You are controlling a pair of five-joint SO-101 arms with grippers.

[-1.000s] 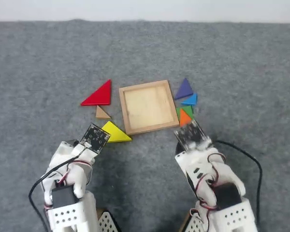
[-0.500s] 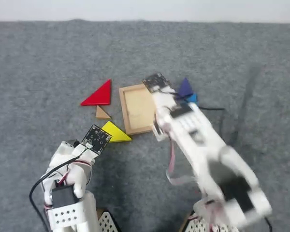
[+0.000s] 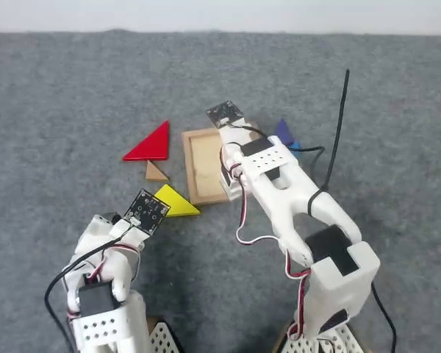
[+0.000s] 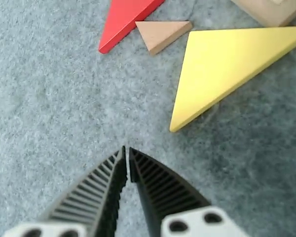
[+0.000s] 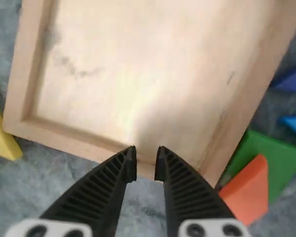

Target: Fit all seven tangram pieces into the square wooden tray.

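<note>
Wooden tray (image 3: 203, 163) sits centre frame. Right gripper (image 5: 144, 159) hangs over its near rim, jaws slightly parted, holding nothing. It should probably open wider and square up to the orange triangle (image 5: 244, 190) beside the tray.

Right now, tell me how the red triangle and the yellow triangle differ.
The red triangle lies beside the tray's far left side; the yellow triangle lies by its near left corner. The yellow one is close to the left gripper; the red one sits beyond the tan triangle. Both lie flat on the mat, outside the tray.
</note>
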